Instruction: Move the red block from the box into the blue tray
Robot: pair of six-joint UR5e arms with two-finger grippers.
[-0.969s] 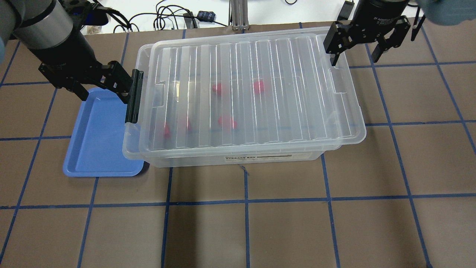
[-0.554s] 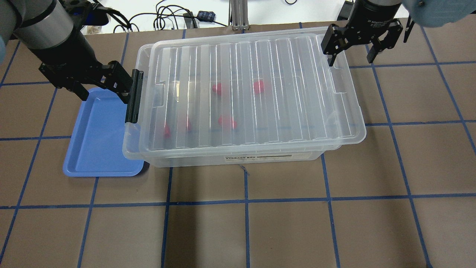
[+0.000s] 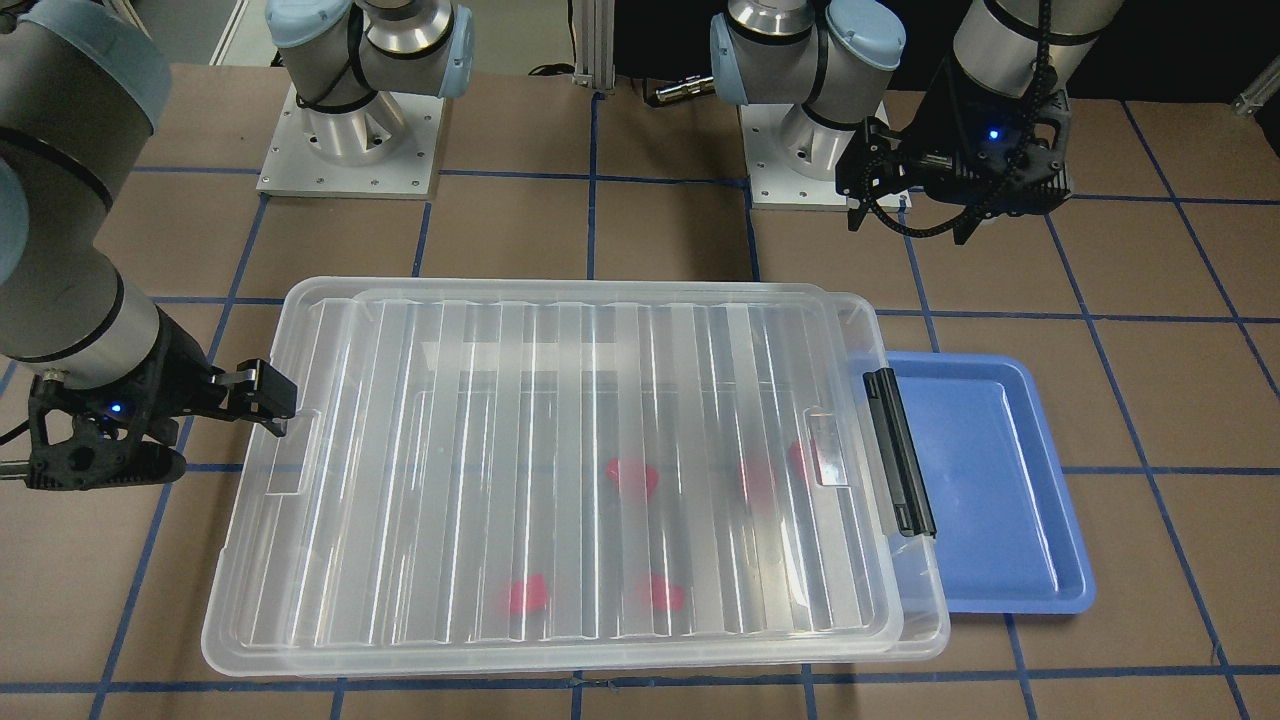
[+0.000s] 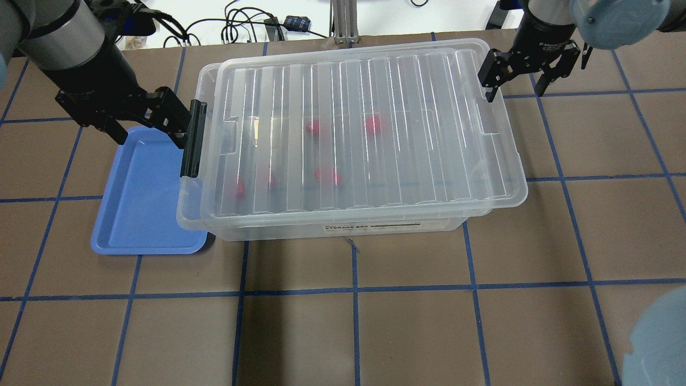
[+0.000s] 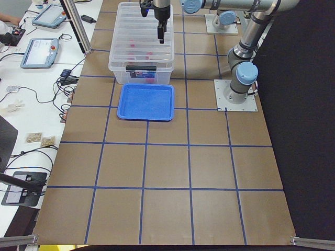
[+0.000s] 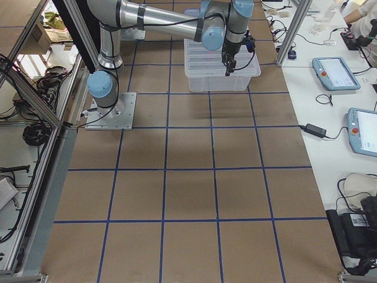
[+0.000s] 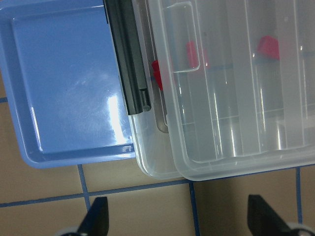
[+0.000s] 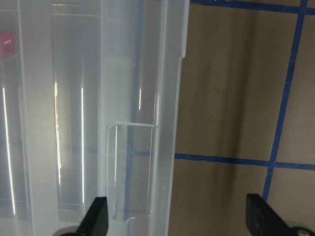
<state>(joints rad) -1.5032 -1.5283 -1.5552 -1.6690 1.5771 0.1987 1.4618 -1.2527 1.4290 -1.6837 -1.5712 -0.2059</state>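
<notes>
Bright, even light from above in all views. Lid ribs of the box (image 4: 429, 134) throw long white glare streaks, and the red blocks (image 4: 372, 124) read as hazy smears through it. White hot spot on the blue tray (image 7: 59, 73) floor in the left wrist view. Soft, wide shadow on the counter (image 4: 300, 332) in front of the box. The blue joint cap (image 4: 659, 343) at the overhead's corner is out of focus. The right claw (image 8: 179, 219) has dark, soft fingertips at the frame's bottom.
</notes>
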